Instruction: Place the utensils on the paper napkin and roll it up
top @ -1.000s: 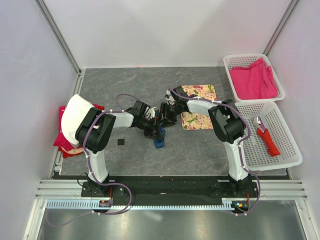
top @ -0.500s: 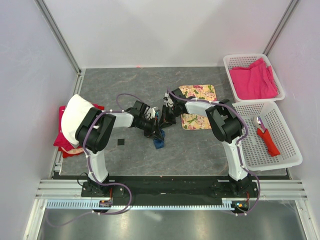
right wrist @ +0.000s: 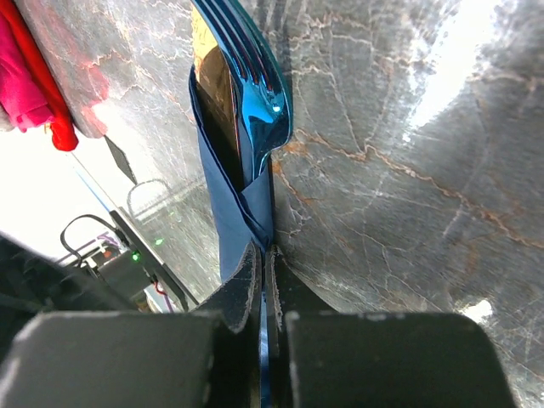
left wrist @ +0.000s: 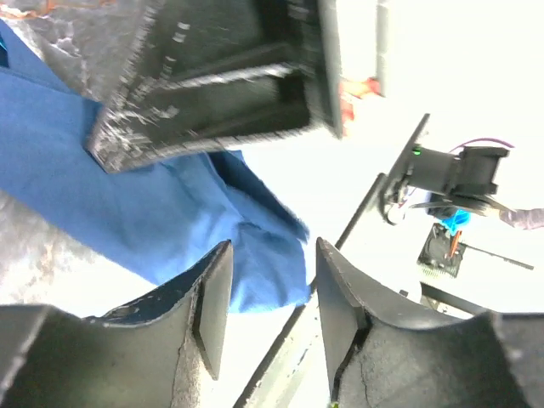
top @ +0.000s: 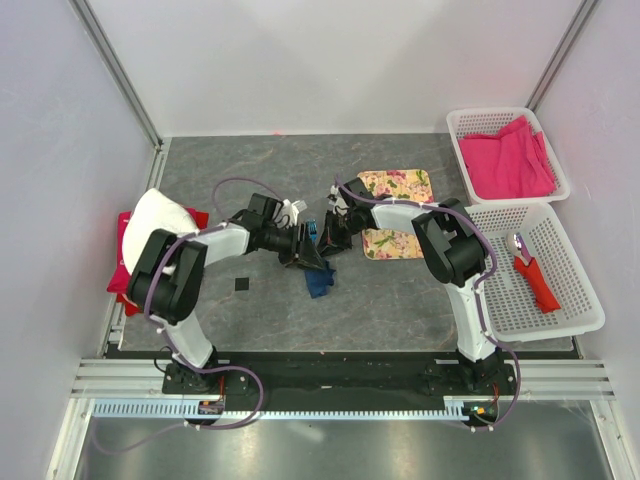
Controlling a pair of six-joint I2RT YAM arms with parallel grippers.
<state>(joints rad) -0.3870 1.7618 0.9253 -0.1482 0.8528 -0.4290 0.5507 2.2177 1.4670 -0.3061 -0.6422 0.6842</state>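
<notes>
The blue paper napkin [right wrist: 223, 217] is folded round a shiny blue fork [right wrist: 255, 93], one of the utensils, whose tines stick out of it. My right gripper [right wrist: 263, 255] is shut on the napkin's lower end and holds the bundle on the table. From above, the napkin [top: 319, 281] lies between the two arms, below the right gripper [top: 331, 236]. My left gripper [left wrist: 268, 293] is open, and the napkin [left wrist: 161, 200] and the table's edge show beyond its gap. It sits just left of the bundle in the top view [top: 303, 247].
A floral mat [top: 400, 214] lies right of the grippers. One white basket [top: 455, 121] holds pink cloth. A second basket [top: 572, 300] holds cutlery wrapped in a red napkin [top: 536, 276]. Red and white cloths [top: 150, 222] lie at the left edge, and a small black square [top: 241, 286] is on the table.
The right gripper has shut on the napkin bundle. The left gripper has opened, let go of it and drawn back a little to the left.
</notes>
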